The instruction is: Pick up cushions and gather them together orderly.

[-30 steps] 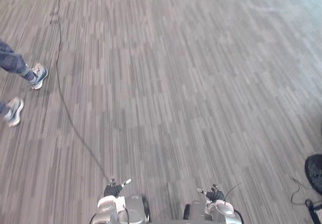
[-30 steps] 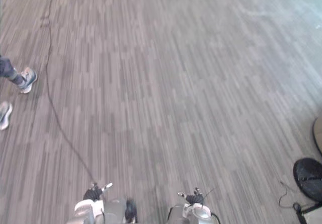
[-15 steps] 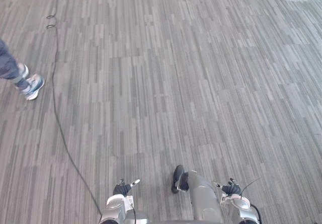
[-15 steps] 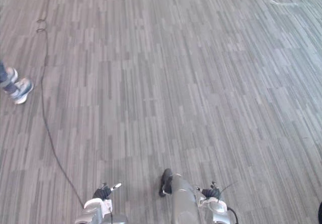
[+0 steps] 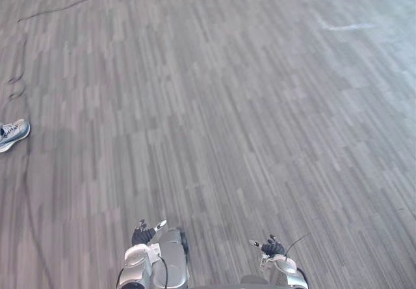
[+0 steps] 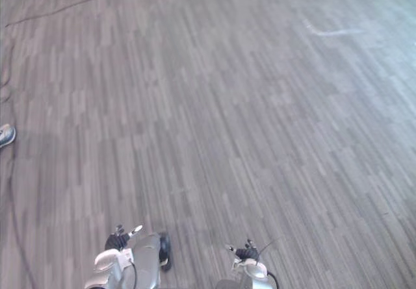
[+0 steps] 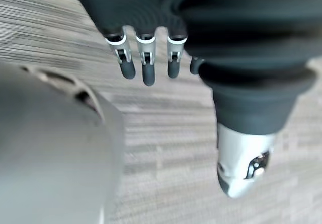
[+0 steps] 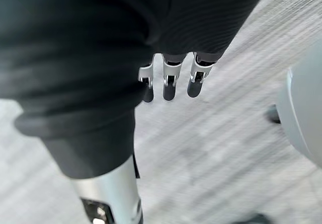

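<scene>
My left hand (image 7: 146,68) hangs over the striped grey carpet (image 5: 214,107), its fingers straight and relaxed, with nothing in it. My right hand (image 8: 168,85) hangs the same way on the other side, fingers straight and empty. Past both sets of fingertips there is bare carpet.
A person's light shoe (image 5: 13,134) rests on the carpet at the far left edge. A pale streak (image 5: 344,25) marks the floor at the far right. Wide carpet stretches ahead.
The whole picture has swung, so the camera has moved: the person's shoes have slid to the left edge and the dark object at the right edge has gone. Both hands hang as before.
</scene>
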{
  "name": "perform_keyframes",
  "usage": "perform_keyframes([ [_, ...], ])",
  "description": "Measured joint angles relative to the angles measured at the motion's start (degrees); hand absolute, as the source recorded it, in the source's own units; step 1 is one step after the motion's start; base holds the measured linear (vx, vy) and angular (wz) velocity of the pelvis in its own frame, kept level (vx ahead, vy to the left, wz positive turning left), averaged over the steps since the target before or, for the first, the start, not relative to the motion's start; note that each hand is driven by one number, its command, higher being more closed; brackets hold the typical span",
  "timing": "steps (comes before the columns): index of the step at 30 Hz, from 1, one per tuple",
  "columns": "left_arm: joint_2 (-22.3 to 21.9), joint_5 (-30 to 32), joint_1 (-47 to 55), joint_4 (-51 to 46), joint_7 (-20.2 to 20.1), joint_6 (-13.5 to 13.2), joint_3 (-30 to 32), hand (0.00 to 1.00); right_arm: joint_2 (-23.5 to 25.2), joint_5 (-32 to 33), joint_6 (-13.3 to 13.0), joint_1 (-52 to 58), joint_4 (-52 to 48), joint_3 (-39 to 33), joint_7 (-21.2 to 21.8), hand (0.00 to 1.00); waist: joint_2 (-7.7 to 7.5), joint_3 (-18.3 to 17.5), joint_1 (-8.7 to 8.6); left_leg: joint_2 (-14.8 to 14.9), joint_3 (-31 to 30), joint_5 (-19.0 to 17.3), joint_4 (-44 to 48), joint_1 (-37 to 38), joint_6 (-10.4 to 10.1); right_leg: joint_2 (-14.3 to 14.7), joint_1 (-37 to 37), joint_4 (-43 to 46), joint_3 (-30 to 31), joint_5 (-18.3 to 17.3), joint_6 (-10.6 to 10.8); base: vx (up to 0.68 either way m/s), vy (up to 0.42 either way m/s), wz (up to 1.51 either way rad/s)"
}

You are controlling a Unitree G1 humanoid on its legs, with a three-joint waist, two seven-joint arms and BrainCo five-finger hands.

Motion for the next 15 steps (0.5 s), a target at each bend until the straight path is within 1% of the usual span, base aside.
perform_keyframes([
  [1, -0.1, 0.0, -0.2, 0.7, 0.0, 0.2, -0.8, 0.0, 0.0, -0.1, -0.2, 0.8, -0.9, 0.0, 0.0, 0.0, 0.22, -0.1, -0.47, 0.1, 0.7, -2.0, -2.1, 3.8, -1.0, -0.8, -3.9, 6.6, -3.6, -1.9, -2.6, 0.6, 0.059, -1.03],
  [2, 0.0, 0.1, -0.6, 1.8, 0.0, 0.6, -1.4, 0.0, 0.0, -0.1, 0.1, 1.1, -1.8, 0.1, 0.2, 0.0, 0.39, -0.4, -0.57, 0.2, 2.6, -3.7, -5.3, 8.3, -2.8, -2.2, -9.9, 10.5, -8.9, -4.8, -6.7, 0.52, 0.025, -0.86],
  [3, 0.0, 0.1, -1.2, 2.6, 0.1, 0.8, -1.7, 0.0, 0.0, -0.2, 0.2, 1.2, -2.5, 0.1, 0.3, 0.0, 0.21, -0.5, -0.9, 0.3, 3.8, -4.1, -6.7, 10.6, -3.2, -2.8, -12.7, 10.1, -12.5, -6.1, -8.6, 0.63, 0.007, -0.81],
  [4, -0.1, 0.1, -1.7, 3.3, 0.0, 0.9, -2.5, 0.0, 0.0, -0.2, 0.0, 1.4, -3.6, -0.3, 0.4, 0.0, 0.31, -0.4, -2.1, 0.7, 5.2, -4.6, -8.8, 13.8, -4.0, -3.5, -16.0, 7.2, -17.8, -8.0, -10.0, 0.42, -0.012, -0.47],
  [5, -0.1, 0.1, -1.8, 3.8, -0.1, 0.9, -3.0, 0.0, 0.0, -0.4, -0.2, 1.4, -4.2, -0.3, 0.4, 0.0, 0.35, -0.4, -2.89, 1.0, 6.0, -4.7, -9.9, 15.5, -4.2, -3.6, -17.6, 4.0, -20.5, -8.6, -10.4, 0.54, -0.029, -0.4],
  [6, -0.3, 0.2, -2.0, 4.4, -0.4, 0.9, -3.0, 0.0, -0.2, -1.1, -0.2, 1.3, -4.6, -0.4, 0.5, 0.0, 0.48, -0.4, -3.45, 1.3, 7.5, -4.5, -12.2, 18.5, -4.4, -3.4, -19.7, -3.4, -25.4, -8.6, -10.9, 0.44, -0.028, -0.3],
  [7, -0.4, 0.2, -2.3, 4.7, -0.4, 0.9, -3.0, 0.0, -0.4, -1.3, -0.2, 1.0, -4.4, -0.4, 0.5, 0.0, 0.55, -0.4, -3.56, 1.4, 8.3, -4.2, -13.7, 20.3, -5.0, -3.0, -20.4, -8.6, -27.8, -8.1, -11.4, 0.7, -0.076, -0.35],
  [8, -0.4, 0.5, -2.3, 5.4, -0.4, 0.9, -4.1, 0.0, -1.1, -1.6, -0.2, 0.5, -3.2, -0.3, 0.8, 0.0, 0.68, -0.4, -3.92, 1.1, 9.2, -3.6, -16.8, 24.0, -6.0, -1.1, -21.5, -21.6, -30.9, -4.0, -12.8, 0.61, -0.09, -0.21],
  [9, -0.3, 0.9, -2.2, 5.8, -0.4, 0.8, -4.6, 0.0, -1.6, -2.1, -0.1, 0.4, -2.4, -0.3, 1.0, 0.0, 0.57, -0.5, -4.19, 0.6, 9.2, -3.3, -18.1, 25.7, -6.6, 0.0, -21.3, -28.3, -31.3, -0.7, -13.1, 0.77, -0.132, -0.13],
  [10, -0.5, 1.3, -2.2, 7.4, -0.5, 0.9, -4.7, 0.0, -2.8, -2.3, 0.1, 0.2, -1.1, -0.5, 1.3, 0.0, 1.44, -0.4, -4.9, 0.6, 8.3, -2.2, -20.1, 28.8, -8.6, 2.2, -20.1, -31.1, -30.2, 6.1, -21.9, 0.64, -0.108, -0.27],
  [11, -1.3, 1.8, -1.9, 7.7, -0.7, 0.9, -4.1, 0.0, -3.9, -2.3, 0.5, -1.1, -0.2, -2.1, 1.5, 0.0, 3.86, -0.9, -4.82, 2.0, 8.4, 1.3, -20.2, 29.3, -12.2, 3.1, -20.6, -28.2, -30.1, 3.3, -22.3, 0.73, -0.158, -0.28],
  [12, -1.8, 2.5, -2.0, 7.7, -0.9, 1.0, -4.0, 0.0, -3.7, -2.1, 0.4, -1.2, -0.2, -4.5, 1.6, 0.0, 4.51, -0.6, -5.3, 2.0, 6.7, 4.9, -19.3, 29.6, -14.0, 2.5, -21.0, -24.6, -29.8, -0.2, -22.2, 0.59, -0.159, -0.38],
  [13, -2.6, 2.9, -2.1, 7.5, -1.0, 0.9, -4.0, 0.0, -3.6, -2.2, 0.5, -1.1, -0.5, -6.1, 1.6, 0.0, 5.15, -0.9, -5.85, 2.9, 5.2, 7.6, -16.2, 29.4, -14.5, 3.2, -20.2, -23.1, -29.5, -2.6, -22.0, 0.69, -0.27, -0.28],
  [14, -3.0, 3.2, -2.0, 7.2, -1.0, 0.9, -2.7, 0.0, -3.3, -2.3, 0.6, -0.9, -0.7, -6.3, 1.7, 0.0, 6.65, -0.7, -5.94, 6.7, 1.3, 11.8, -2.1, 24.7, -13.0, 5.4, -16.9, -24.6, -29.1, -4.9, -21.8, 0.55, -0.215, -0.4],
  [15, -3.3, 3.3, -1.9, 6.5, -1.0, 0.9, -1.8, 0.0, -3.5, -2.3, 0.7, -0.9, -0.8, -5.8, 1.7, 0.0, 7.31, -0.7, -5.73, 9.1, -1.5, 14.9, 8.7, 20.3, -11.7, 7.1, -14.6, -26.2, -28.5, -5.6, -21.5, 0.52, -0.173, -0.46],
])
